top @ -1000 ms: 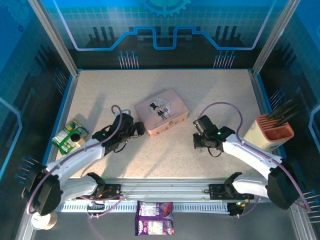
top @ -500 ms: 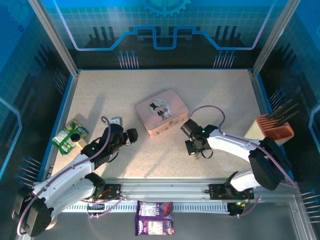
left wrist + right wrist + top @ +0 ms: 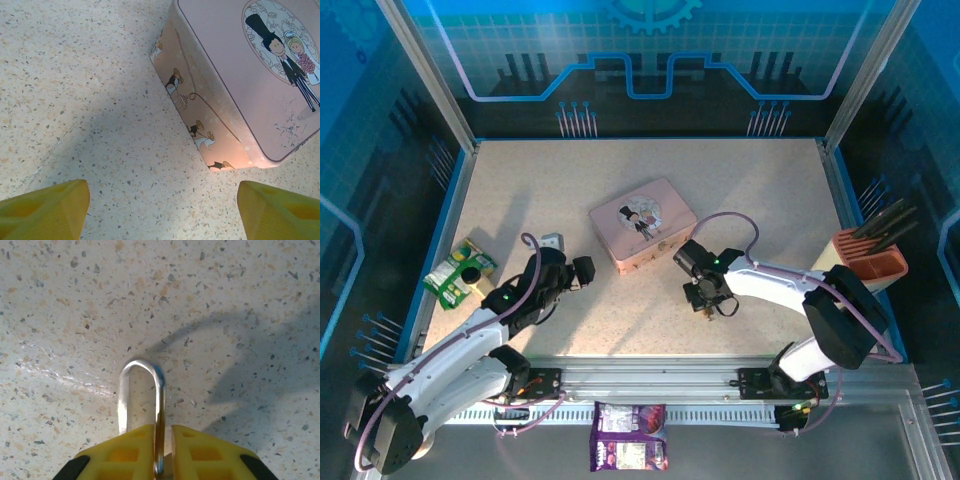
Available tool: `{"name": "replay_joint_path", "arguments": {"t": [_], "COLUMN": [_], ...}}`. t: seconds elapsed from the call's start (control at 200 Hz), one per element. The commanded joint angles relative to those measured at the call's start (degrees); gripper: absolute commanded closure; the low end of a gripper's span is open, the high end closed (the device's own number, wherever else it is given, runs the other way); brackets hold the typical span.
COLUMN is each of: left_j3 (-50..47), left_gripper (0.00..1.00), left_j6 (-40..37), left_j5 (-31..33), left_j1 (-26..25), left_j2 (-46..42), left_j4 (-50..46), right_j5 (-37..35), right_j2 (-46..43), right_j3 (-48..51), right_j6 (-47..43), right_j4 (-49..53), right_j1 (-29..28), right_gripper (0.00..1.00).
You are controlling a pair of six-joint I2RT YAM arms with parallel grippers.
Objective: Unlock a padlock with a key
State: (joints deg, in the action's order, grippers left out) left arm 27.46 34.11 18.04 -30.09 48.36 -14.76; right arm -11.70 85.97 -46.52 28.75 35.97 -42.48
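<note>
The padlock [image 3: 159, 385] shows its thin silver shackle sticking out forward over the speckled table, its brass body hidden between the yellow fingers [image 3: 125, 455]. My right gripper [image 3: 163, 440] is starting to open around it. From above, the right gripper [image 3: 706, 296] sits low just in front of the pink tin's right corner. My left gripper [image 3: 162, 210] is open with bare table between its yellow fingertips [image 3: 50, 207]; the pink tin [image 3: 240, 90] lies just ahead of it. From above, the left gripper [image 3: 582, 272] is left of the pink tin [image 3: 643, 224]. The key is out of view.
A beige and orange holder [image 3: 868, 262] with dark utensils stands at the right edge. A green packet [image 3: 460, 272] lies at the left edge. A purple packet [image 3: 630, 448] lies in front of the rail, off the table.
My right gripper has come down to the table and a little left, toward the front of the pink tin. My left arm drew back from the tin a second ago and has since held still.
</note>
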Motion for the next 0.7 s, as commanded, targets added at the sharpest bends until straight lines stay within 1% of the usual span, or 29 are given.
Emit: {"name": "replay_joint_path", "arguments": {"t": [0.0,0.05,0.15,0.285,0.365,0.405,0.425,0.455,0.495,0.61,0.695], "left_j3": [0.11,0.3,0.96,2.01,2.71,3.21,3.56,4.08,4.8,5.69,4.97], "left_gripper": [0.21,0.21,0.21,0.21,0.19,0.16,0.14,0.05,0.01,0.01,0.01], "left_j6": [-1.48,-1.54,-1.8,-3.14,-5.14,-6.51,-7.02,-7.66,-8.3,-10.36,-11.57], "left_j5": [1.34,1.29,1.21,1.38,1.39,2.1,2.79,4.0,5.86,9.2,11.97], "left_j1": [0.72,0.89,1.28,1.91,2.62,3.12,3.42,3.98,4.84,7.26,8.39], "left_j2": [0.13,0.43,0.97,0.82,0.61,0.57,0.64,0.55,0.47,-0.52,-0.66], "left_j4": [-0.53,-0.53,-0.87,-1.65,-1.36,-1.41,-1.63,-2.1,-2.63,-0.76,3.06], "right_j5": [2.76,4.7,5.55,4.78,3.96,3.47,3.09,2.3,1.21,-1.14,-1.11], "right_j2": [-1.4,-1.86,-3.28,-7.31,-10.55,-12.29,-13.22,-14.63,-16.54,-21.2,-24.02], "right_j3": [-1.05,-1.13,-1.38,-2.53,-3.49,-3.56,-5.25,-5.82,-6.54,-7.42,-6.18], "right_j6": [-1.09,-1.41,-1.54,-2.86,-4.34,-5.31,-5.82,-6.57,-7.33,-9.48,-10.29], "right_j4": [0.39,0.25,0.89,3.22,4.63,5.05,5.14,5.19,5.0,2.27,-2.74], "right_j1": [-0.56,-0.5,-0.28,1.01,2.46,3.26,3.7,4.37,5.19,8.48,12.18], "right_gripper": [0.72,0.63,0.52,0.45,0.43,0.43,0.42,0.42,0.41,0.32,0.28]}}
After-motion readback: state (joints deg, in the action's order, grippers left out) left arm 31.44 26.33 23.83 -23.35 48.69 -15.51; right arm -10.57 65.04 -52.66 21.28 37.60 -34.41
